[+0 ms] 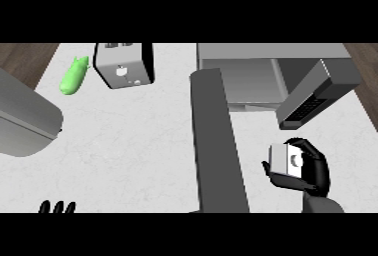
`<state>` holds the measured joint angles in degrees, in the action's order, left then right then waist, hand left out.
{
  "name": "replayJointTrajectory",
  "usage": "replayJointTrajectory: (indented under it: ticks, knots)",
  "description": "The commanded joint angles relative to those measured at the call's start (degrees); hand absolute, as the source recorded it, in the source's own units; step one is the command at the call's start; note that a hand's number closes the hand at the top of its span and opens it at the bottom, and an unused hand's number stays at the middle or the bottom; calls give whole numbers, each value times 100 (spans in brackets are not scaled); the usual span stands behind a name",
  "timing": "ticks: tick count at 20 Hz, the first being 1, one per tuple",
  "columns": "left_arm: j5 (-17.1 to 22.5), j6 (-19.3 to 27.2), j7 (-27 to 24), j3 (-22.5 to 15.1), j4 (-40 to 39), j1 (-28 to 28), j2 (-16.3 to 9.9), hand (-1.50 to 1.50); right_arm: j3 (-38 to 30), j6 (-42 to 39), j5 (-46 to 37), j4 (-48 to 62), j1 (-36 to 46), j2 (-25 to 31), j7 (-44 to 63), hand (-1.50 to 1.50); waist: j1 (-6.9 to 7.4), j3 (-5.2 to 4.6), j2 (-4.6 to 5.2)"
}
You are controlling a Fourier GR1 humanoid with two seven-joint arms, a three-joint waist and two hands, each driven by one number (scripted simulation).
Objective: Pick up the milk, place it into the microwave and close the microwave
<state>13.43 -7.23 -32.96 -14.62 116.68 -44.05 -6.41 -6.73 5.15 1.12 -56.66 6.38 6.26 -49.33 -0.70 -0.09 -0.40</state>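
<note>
The white table point(133, 150) fills most of the view. At its far right corner stands the microwave point(244, 80), its cavity open and its door point(218, 145) swung out toward the near edge — a long dark slab across the middle of the table. A grey slab with a dark keypad point(314, 97) tilts at the microwave's right side. A large grey rounded object point(22, 125) lies over the left edge. A toaster point(125, 65) sits at the far edge, left of the microwave, with a green vegetable point(74, 76) just beside it on the left. The right hand point(306, 170) is near the right edge, right of the door, fingers curled round the milk point(286, 160) — a small white carton. Only the fingertips of the left hand point(57, 207) show at the near edge, upright.
</note>
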Motion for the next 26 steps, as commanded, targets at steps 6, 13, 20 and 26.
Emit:
replayJointTrajectory:
  ticks: [6,13,20,26]
  knots:
    - [153,25,-12,86,106,-151,-36,-150,544,-951,832,-2333,-940,-294,1283,150,41,5,18]
    - [204,150,147,160,-93,279,15,-150,1261,263,374,-2703,-692,-618,1647,150,90,8,37]
    - [347,-89,-111,357,-248,65,-135,-150,1147,911,172,-1346,591,-623,1769,150,142,11,46]
    - [250,-174,-391,327,-377,-124,-93,-150,1297,1745,-119,-419,1331,-624,2100,150,173,11,48]
